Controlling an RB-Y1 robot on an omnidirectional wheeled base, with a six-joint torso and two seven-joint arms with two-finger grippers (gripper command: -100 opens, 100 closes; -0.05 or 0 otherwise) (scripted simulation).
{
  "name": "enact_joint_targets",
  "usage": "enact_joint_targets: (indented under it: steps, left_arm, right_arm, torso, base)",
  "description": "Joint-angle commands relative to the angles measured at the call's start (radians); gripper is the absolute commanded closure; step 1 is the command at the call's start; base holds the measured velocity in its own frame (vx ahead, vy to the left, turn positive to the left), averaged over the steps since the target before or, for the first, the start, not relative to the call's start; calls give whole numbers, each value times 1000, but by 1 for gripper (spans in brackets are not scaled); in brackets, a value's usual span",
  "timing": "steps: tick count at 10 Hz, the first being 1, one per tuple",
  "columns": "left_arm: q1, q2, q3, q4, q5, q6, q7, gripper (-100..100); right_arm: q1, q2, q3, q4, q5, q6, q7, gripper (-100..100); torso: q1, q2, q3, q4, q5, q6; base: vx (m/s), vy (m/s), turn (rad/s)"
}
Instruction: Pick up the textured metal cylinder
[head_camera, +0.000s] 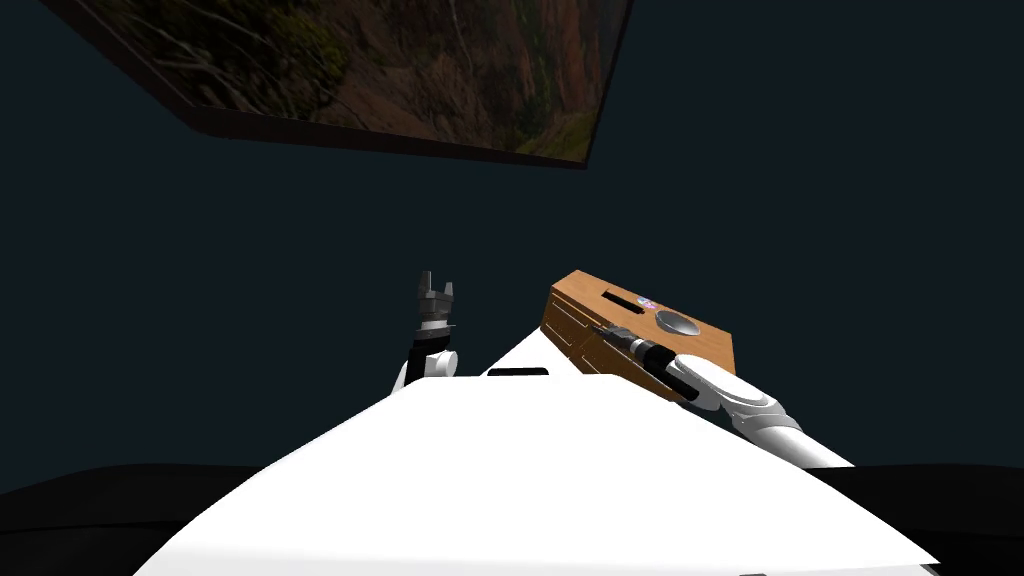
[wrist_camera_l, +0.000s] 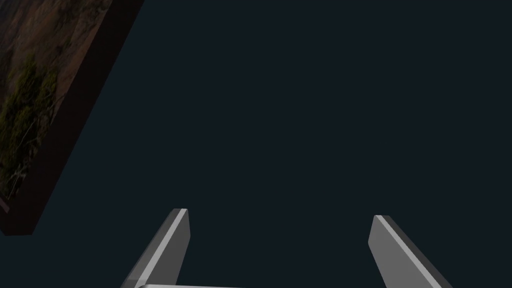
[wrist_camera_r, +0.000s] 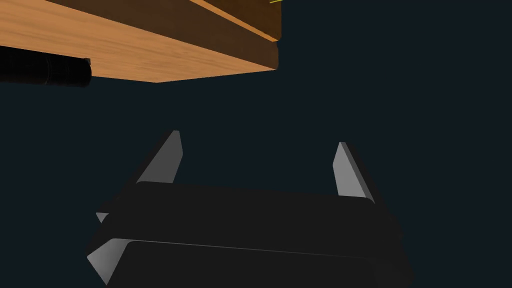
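Hovering by the wooden cabinet (head_camera: 716, 346), right tool (wrist_camera_r: 258, 138) spread; cylinder (head_camera: 676, 323) sits atop.

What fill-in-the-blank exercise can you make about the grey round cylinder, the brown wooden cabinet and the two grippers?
1. The grey round cylinder rests on ___ of the brown wooden cabinet.
2. The left gripper, raised away from the cabinet, stands ___.
3. The right gripper, near the cabinet's front, is open and holds ___.
Missing words: top; open; nothing.
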Motion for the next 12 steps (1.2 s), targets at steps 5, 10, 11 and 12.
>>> enact_joint_targets:
  steps: [5, 10, 11, 12]
  left_arm:
    - [0, 0, 0, 0, 0, 0, 0, 0]
    - [0, 0, -1, 0, 0, 0, 0, 0]
    - [1, 0, -1, 0, 0, 0, 0, 0]
    - [1, 0, -1, 0, 0, 0, 0, 0]
  right_arm:
    - [-17, -100, 32, 151, 95, -26, -36, -100]
    - [-23, -218, 87, 290, 191, -54, -86, -100]
    - [-23, -218, 87, 295, 191, -54, -86, -100]
    - [-24, -252, 108, 328, 218, -66, -102, -100]
  torso:
    - [-2, -2, -1, 0, 0, 0]
    - [-1, -3, -2, 0, -1, 1]
    - [-1, -4, -2, -1, 0, 0]
    - [0, -4, -2, -1, 0, 1]
  base:
    - [32, -31, 183]
    - [45, -51, 184]
    - [36, -53, 126]
    - [52, -68, 203]
